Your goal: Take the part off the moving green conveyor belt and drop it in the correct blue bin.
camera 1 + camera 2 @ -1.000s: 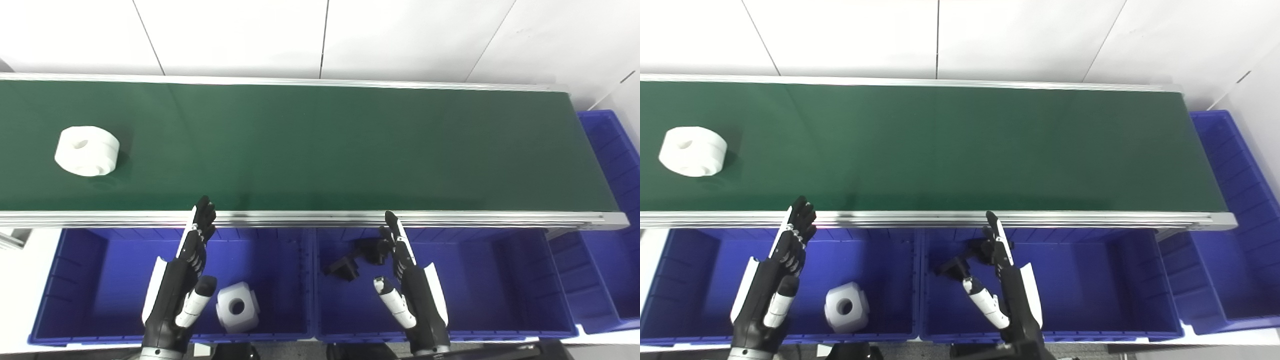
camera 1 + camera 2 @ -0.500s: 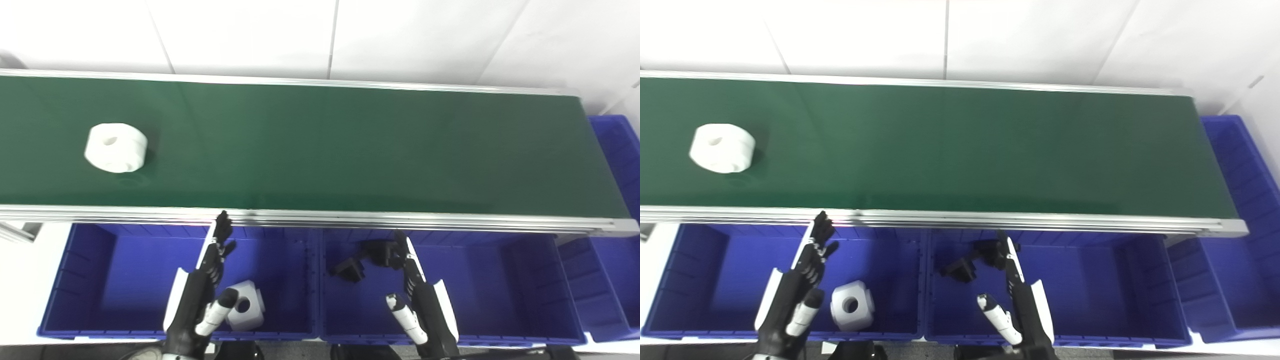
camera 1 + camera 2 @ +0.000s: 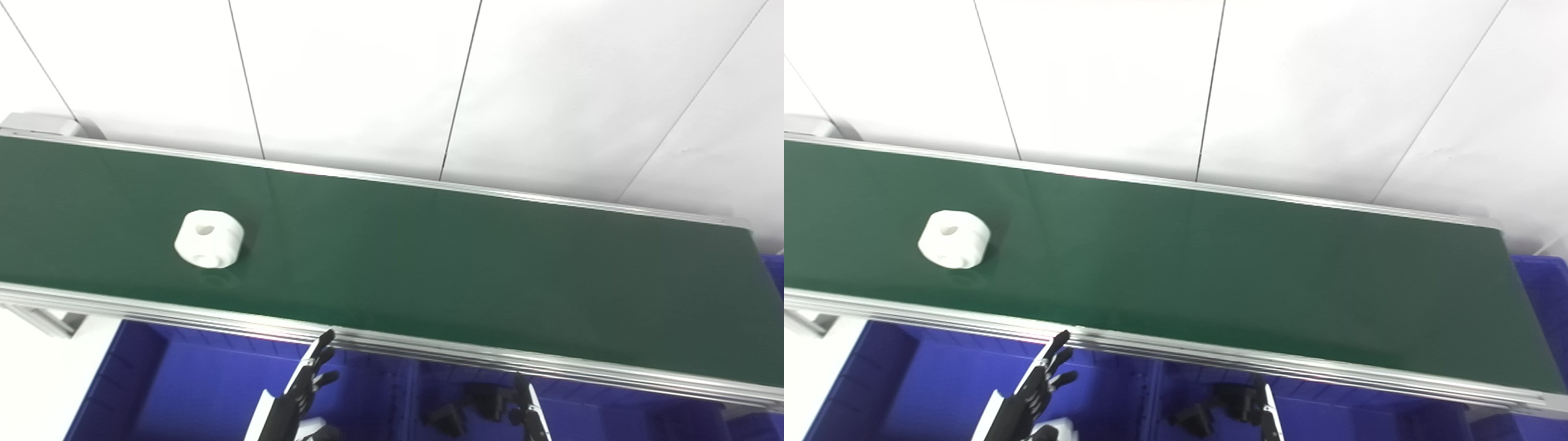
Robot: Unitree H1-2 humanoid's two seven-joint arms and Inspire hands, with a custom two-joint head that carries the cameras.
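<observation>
Left hand [image 3: 1035, 392] empty, fingers spread, upright over the blue bin [image 3: 937, 392]; right hand [image 3: 530, 416] mostly cropped, state unclear.

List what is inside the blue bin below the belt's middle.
Inside the blue plastic bin, small black parts lie near the far wall. The right hand covers part of them, and the picture's bottom edge cuts off the floor.

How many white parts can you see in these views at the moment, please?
2: one white part lies on the green belt toward its left; a second white part is only a sliver in the left blue bin, behind the left hand. Others may be hidden below the frame.
</observation>
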